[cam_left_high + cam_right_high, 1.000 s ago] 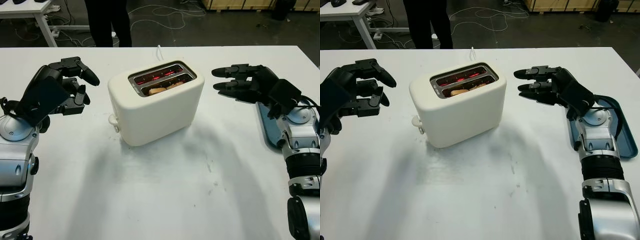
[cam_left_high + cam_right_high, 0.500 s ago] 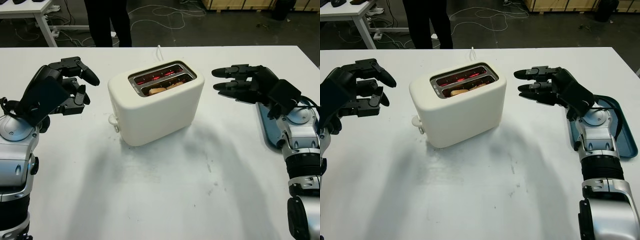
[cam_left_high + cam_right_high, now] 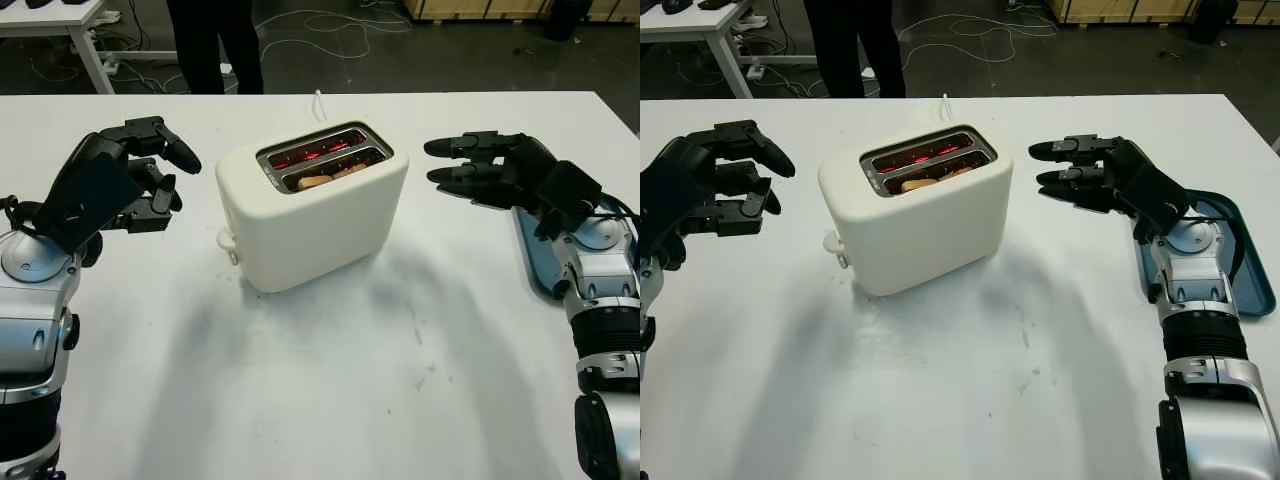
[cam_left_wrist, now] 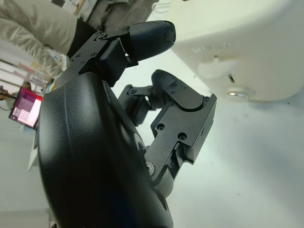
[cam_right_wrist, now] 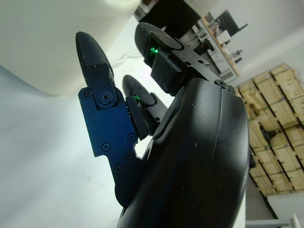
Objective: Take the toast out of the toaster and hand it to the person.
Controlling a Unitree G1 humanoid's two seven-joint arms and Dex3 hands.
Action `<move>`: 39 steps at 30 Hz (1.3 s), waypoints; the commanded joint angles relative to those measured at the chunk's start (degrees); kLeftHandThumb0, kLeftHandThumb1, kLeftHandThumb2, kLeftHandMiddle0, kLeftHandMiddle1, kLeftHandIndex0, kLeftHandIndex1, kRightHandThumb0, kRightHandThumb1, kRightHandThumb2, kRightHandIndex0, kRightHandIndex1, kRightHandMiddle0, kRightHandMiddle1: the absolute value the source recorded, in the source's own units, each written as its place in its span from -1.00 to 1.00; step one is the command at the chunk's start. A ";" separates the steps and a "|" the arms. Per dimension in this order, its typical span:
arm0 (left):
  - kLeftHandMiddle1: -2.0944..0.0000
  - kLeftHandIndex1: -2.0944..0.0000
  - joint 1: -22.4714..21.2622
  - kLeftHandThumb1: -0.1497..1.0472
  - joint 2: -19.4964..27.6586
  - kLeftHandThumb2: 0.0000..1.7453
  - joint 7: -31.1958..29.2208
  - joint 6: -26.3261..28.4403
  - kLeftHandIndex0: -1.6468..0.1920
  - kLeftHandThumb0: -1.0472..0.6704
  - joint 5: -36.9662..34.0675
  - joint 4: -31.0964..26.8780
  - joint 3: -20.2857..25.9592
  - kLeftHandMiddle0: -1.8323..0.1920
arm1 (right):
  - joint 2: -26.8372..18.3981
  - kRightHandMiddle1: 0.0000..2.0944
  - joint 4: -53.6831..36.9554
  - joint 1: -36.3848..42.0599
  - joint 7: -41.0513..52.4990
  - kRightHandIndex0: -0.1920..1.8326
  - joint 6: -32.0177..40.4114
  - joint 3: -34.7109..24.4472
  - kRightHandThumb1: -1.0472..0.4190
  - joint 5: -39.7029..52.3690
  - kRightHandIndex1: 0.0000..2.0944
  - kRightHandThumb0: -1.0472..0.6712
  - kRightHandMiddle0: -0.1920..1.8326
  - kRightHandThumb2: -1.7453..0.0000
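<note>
Toast [image 3: 318, 181] sits in the front slot of the cream toaster [image 3: 310, 212] on the white bench [image 3: 330, 380], between the empty, curled left hand [image 3: 140, 170] and uncurled right hand [image 3: 480, 170].

Head stereo looks down, both eyes share toaster [image 3: 310, 205]; wrist cams close-up.

The toaster [image 3: 312, 215] stands mid-counter [image 3: 330, 390], and I place everything by it. Bare counter lies between it and my left hand [image 3: 140, 185] on one side, and between it and my right hand [image 3: 480, 172] on the other; both hold nothing. Above its slots nothing blocks a reach from overhead. The toast [image 3: 325, 179] sits low in the nearer slot, walled in closely. Beyond the toaster a person's legs [image 3: 215, 45] stand past the counter's far edge. A blue tray [image 3: 1250, 270] lies under my right forearm, well apart from the toaster.
</note>
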 commanded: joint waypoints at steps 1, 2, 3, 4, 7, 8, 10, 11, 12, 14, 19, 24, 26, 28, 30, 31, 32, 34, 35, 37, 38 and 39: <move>-0.47 -0.36 -0.79 0.23 0.08 0.44 0.51 0.71 0.19 0.24 0.49 -0.59 -0.23 0.14 | 0.05 -1.00 -0.44 0.30 -0.20 0.05 0.26 0.04 -0.70 0.08 -1.00 -0.38 -0.02 1.00; -0.47 -0.36 -0.82 0.24 0.16 0.43 0.45 1.38 0.19 0.25 0.50 -0.94 -0.25 0.15 | 0.15 -1.00 -0.18 0.26 0.00 0.06 0.23 -0.08 -0.70 0.36 -1.00 -0.38 -0.02 1.00; -0.46 -0.35 -0.86 0.26 0.30 0.42 0.35 1.78 0.20 0.25 0.59 -1.19 -0.32 0.16 | 0.15 -1.00 0.00 0.25 0.01 0.06 -0.05 -0.10 -0.70 0.35 -1.00 -0.38 -0.02 1.00; -0.46 -0.35 -0.81 0.28 0.30 0.40 0.30 1.68 0.21 0.26 0.58 -1.18 -0.27 0.16 | 0.15 -1.00 0.22 0.25 0.03 0.06 -0.55 -0.11 -0.70 0.31 -1.00 -0.37 -0.02 1.00; -0.46 -0.35 -0.71 0.28 -0.09 0.39 0.47 1.54 0.20 0.27 0.33 -1.05 0.06 0.16 | 0.21 -1.00 0.09 0.33 0.18 0.06 -1.07 -0.14 -0.70 0.43 -1.00 -0.36 -0.02 1.00; -0.46 -0.35 -0.71 0.28 -0.12 0.39 0.51 1.70 0.20 0.26 0.32 -1.08 0.08 0.16 | 0.23 -1.00 -0.03 0.34 0.08 0.06 -0.95 -0.11 -0.70 0.37 -0.99 -0.36 -0.02 1.00; -0.47 -0.36 -0.70 0.28 -0.08 0.40 0.18 1.34 0.20 0.27 0.01 -0.82 0.22 0.16 | 0.20 -1.00 -0.33 0.37 -0.15 0.06 -0.56 -0.03 -0.70 0.19 -0.99 -0.37 -0.01 1.00; -0.47 -0.36 -0.71 0.29 -0.09 0.41 0.10 1.25 0.20 0.28 -0.10 -0.73 0.28 0.16 | 0.20 -1.00 -0.30 0.36 -0.17 0.06 -0.63 -0.03 -0.70 0.17 -0.99 -0.37 -0.01 1.00; -0.48 -0.36 -0.73 0.29 -0.14 0.41 0.08 1.18 0.20 0.28 -0.18 -0.64 0.31 0.16 | 0.16 -1.00 -0.20 0.32 -0.19 0.07 -0.83 -0.01 -0.70 0.09 -0.99 -0.37 -0.01 1.00; -0.48 -0.37 -0.84 0.29 -0.19 0.41 0.38 2.12 0.20 0.27 0.05 -1.02 0.12 0.16 | 0.06 -1.00 -0.19 0.14 -0.13 0.06 -0.49 -0.02 -0.70 0.11 -0.99 -0.37 -0.02 1.00; -0.47 -0.35 -1.32 0.32 -0.28 0.37 0.77 3.13 0.21 0.29 0.49 -1.42 -0.48 0.19 | -0.43 -1.00 -1.59 -1.64 0.33 0.05 2.29 -0.94 -0.65 1.53 -1.00 -0.35 -0.03 1.00; -0.50 -0.38 -1.35 0.28 -0.92 0.42 0.76 1.52 0.20 0.27 0.06 -0.37 -0.31 0.17 | -1.61 -1.00 -4.50 -5.71 -0.91 0.01 4.19 -1.33 -0.59 0.61 -1.00 -0.26 -0.06 1.00; -0.50 -0.38 -1.43 0.26 -0.93 0.44 0.69 1.29 0.20 0.25 0.24 -0.19 -0.45 0.17 | -2.21 -1.00 -4.10 -8.24 -1.44 0.02 2.77 -1.10 -0.58 -0.41 -1.00 -0.25 -0.06 1.00; -0.50 -0.38 -1.60 0.24 -0.75 0.45 0.58 1.56 0.21 0.23 0.51 -0.15 -0.66 0.19 | -2.96 -1.00 -4.54 -11.14 -2.17 0.01 2.05 -0.45 -0.55 -1.89 -1.00 -0.24 -0.07 1.00; -0.49 -0.38 -1.70 0.24 -0.74 0.45 0.46 1.57 0.22 0.22 0.51 -0.09 -0.71 0.21 | -3.22 -0.99 -4.86 -14.40 -2.36 0.03 1.54 0.00 -0.52 -2.67 -0.99 -0.20 -0.04 1.00; -0.49 -0.38 -1.71 0.24 -0.80 0.45 0.45 1.49 0.22 0.22 0.45 -0.04 -0.69 0.21 | -3.27 -0.98 -4.64 -15.86 -2.26 0.05 1.03 0.21 -0.51 -2.94 -0.98 -0.20 -0.03 1.00; -0.49 -0.38 -1.69 0.25 -0.95 0.45 0.51 1.45 0.22 0.22 0.38 0.00 -0.66 0.21 | -3.26 -0.98 -4.49 -17.54 -2.34 0.06 0.86 0.55 -0.50 -3.39 -0.98 -0.22 -0.02 1.00; -0.49 -0.38 -1.57 0.26 -1.30 0.45 0.69 1.43 0.22 0.24 0.28 0.03 -0.64 0.20 | -2.80 -0.96 -3.95 -20.60 -2.40 0.11 0.85 1.33 -0.48 -4.02 -0.95 -0.38 0.03 1.00; -0.50 -0.38 -1.50 0.26 -1.48 0.46 0.77 1.47 0.23 0.24 0.23 0.04 -0.61 0.20 | -2.50 -0.96 -3.50 -21.85 -2.54 0.13 0.39 1.83 -0.48 -4.49 -0.94 -0.43 0.05 1.00; -0.50 -0.38 -1.21 0.27 -1.59 0.46 0.85 0.63 0.23 0.25 0.50 0.22 -0.77 0.19 | -1.72 -0.95 -2.26 -24.19 -1.76 0.17 -0.77 3.00 -0.47 -4.85 -0.92 -0.52 0.09 1.00; -0.50 -0.38 -1.05 0.27 -1.74 0.47 1.00 0.15 0.23 0.26 0.64 0.32 -0.81 0.19 | -1.40 -0.95 -1.78 -25.13 -1.39 0.18 -1.09 3.73 -0.47 -5.13 -0.92 -0.54 0.09 1.00; -0.50 -0.38 -0.82 0.26 -1.81 0.47 1.08 -0.77 0.22 0.27 0.80 0.57 -0.88 0.19 | -1.24 -0.95 -1.60 -26.01 -1.54 0.18 -1.53 4.97 -0.47 -6.37 -0.92 -0.56 0.10 1.00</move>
